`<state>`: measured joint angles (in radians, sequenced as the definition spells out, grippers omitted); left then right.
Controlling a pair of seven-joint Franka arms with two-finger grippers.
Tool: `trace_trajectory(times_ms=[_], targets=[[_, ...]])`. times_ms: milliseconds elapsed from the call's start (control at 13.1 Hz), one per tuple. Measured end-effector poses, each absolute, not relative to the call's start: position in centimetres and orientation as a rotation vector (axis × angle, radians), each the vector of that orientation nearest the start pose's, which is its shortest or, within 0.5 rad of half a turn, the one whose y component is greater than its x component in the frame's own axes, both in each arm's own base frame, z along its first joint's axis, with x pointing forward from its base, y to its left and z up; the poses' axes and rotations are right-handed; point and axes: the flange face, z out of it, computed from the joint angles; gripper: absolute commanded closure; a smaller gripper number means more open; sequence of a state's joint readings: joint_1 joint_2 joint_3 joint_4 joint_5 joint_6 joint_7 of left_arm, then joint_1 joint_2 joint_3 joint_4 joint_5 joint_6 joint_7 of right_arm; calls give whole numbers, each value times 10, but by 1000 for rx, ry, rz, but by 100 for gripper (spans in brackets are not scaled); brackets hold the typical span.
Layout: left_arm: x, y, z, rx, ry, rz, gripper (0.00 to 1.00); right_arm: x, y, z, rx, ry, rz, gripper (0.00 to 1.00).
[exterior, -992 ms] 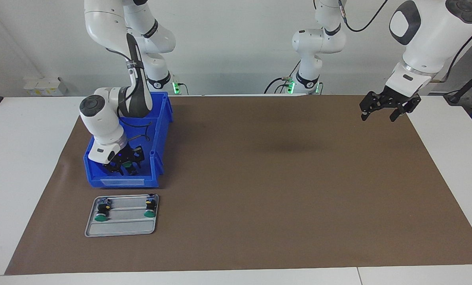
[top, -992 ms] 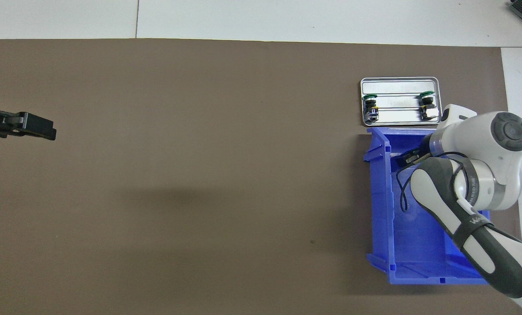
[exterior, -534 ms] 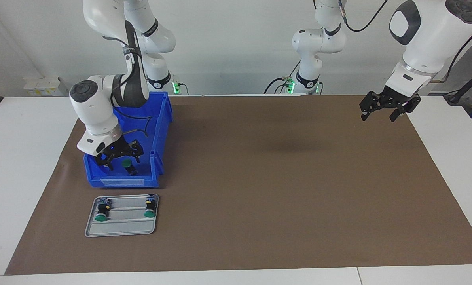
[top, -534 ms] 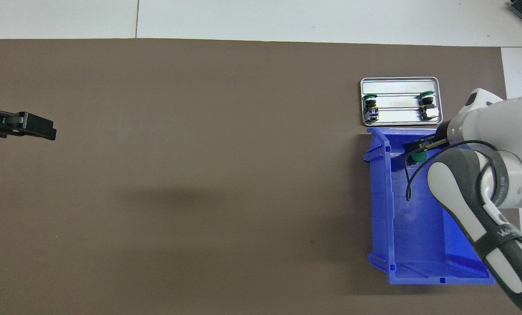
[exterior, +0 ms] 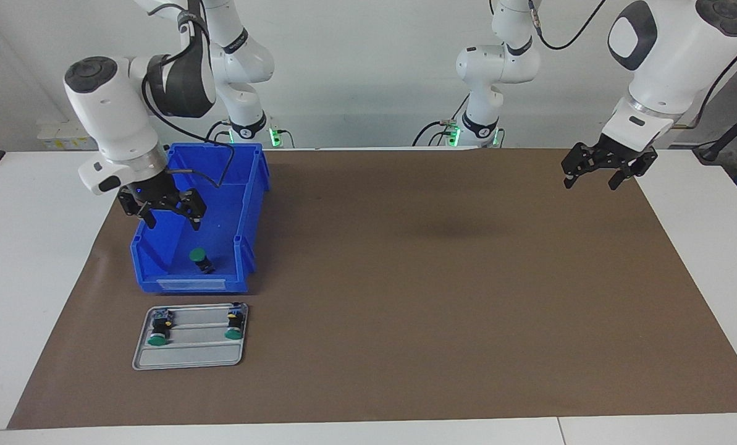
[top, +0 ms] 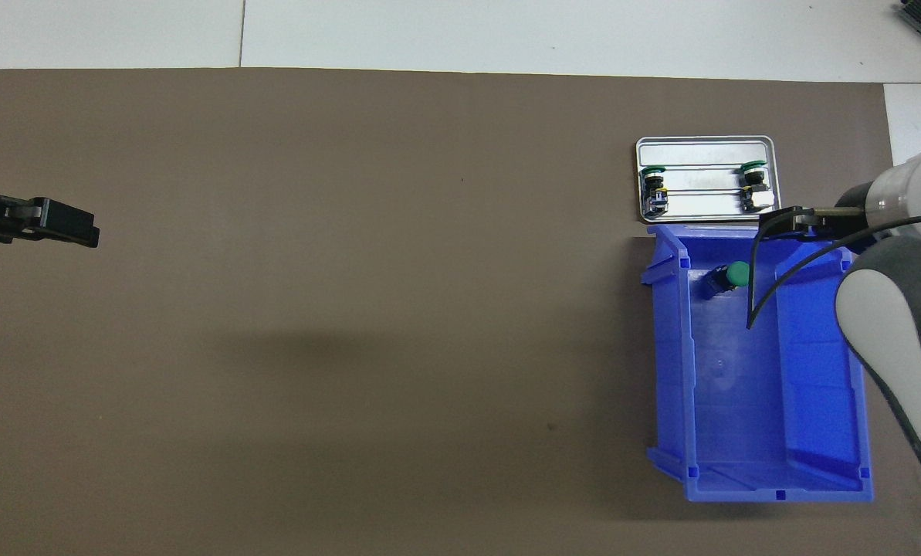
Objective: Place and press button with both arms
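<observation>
Green button (exterior: 197, 254) in blue bin (exterior: 244, 204)

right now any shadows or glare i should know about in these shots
Facing view: a soft dark shadow patch lies mid-way along the brown mat, and green status lights glow at both arm bases. Overhead view: the same diffuse shadow sits mid-mat, and the metal tray shows a mild sheen; the blue bin casts a thin shadow.

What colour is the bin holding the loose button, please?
The bin is blue, clearest in the overhead view.

Bright, even overhead light; both views sharp, with soft diffuse shadows on the brown mat (exterior: 405, 278).
</observation>
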<state>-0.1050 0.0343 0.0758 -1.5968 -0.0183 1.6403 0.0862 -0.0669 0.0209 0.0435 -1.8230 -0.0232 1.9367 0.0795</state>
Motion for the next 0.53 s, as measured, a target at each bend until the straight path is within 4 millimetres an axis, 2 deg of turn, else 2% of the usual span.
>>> trace_trajectory(times_ms=[305,381,534], targets=[[570,-19,599,-3152,180,-15,1,566,-13,602,-3145,277,-117,0],[570,-19,599,-3152,180,-15,1,564,-6,613,-3140,317,-117,0],[570,-19,599,-3152,180,-15,1,561,8,618,-3134,364,-96,0]])
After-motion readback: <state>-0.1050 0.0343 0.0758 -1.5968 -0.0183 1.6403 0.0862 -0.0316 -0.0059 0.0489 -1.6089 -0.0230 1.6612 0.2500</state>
